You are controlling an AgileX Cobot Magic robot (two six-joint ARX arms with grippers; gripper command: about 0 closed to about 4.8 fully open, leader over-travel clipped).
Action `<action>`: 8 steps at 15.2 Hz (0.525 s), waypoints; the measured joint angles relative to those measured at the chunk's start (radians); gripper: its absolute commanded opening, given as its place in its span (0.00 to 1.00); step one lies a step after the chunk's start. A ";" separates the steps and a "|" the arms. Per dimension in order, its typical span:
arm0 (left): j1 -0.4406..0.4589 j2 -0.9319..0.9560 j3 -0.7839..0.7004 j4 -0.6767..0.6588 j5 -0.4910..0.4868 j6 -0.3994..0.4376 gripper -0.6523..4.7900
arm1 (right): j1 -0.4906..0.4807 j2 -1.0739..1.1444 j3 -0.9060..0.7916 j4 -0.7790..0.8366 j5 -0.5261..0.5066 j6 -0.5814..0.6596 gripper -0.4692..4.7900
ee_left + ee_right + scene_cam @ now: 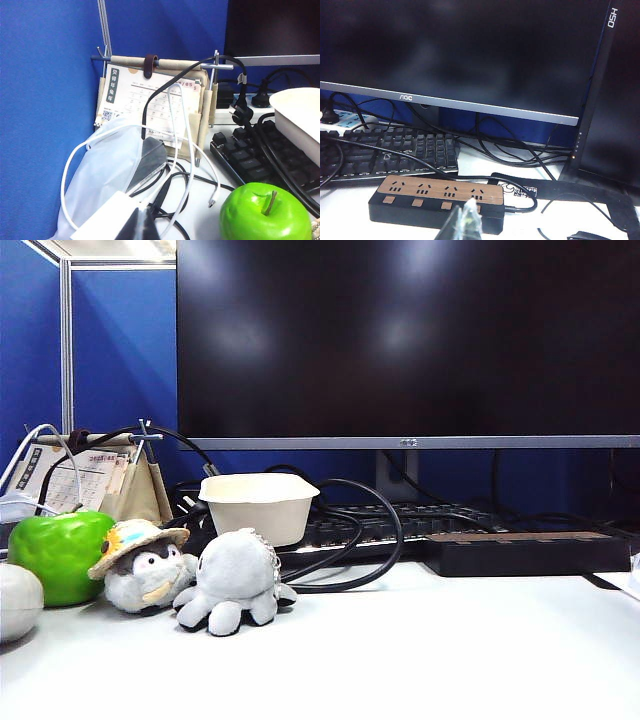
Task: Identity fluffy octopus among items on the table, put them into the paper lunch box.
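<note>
The fluffy octopus [236, 580], pale grey-blue with stubby legs and a keychain, sits on the white table [420, 660] at the front left. Just behind it stands the paper lunch box [260, 504], cream-white and open; its rim also shows in the left wrist view [299, 107]. Neither arm appears in the exterior view. My left gripper [141, 222] is shut and empty, held well above the table before white cables and a plastic bag, far from the octopus. My right gripper [467, 220] is shut and empty, in front of a power strip [437, 199].
A penguin plush with a straw hat [142, 562] sits left of the octopus, beside a green apple [60, 555] [265, 212]. A desk calendar [152, 107], keyboard [390, 152], black cables [360, 540] and a large monitor [410, 340] fill the back.
</note>
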 measured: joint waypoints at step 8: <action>0.000 0.000 0.000 0.000 0.001 0.000 0.11 | 0.001 0.000 0.000 0.031 -0.212 0.122 0.09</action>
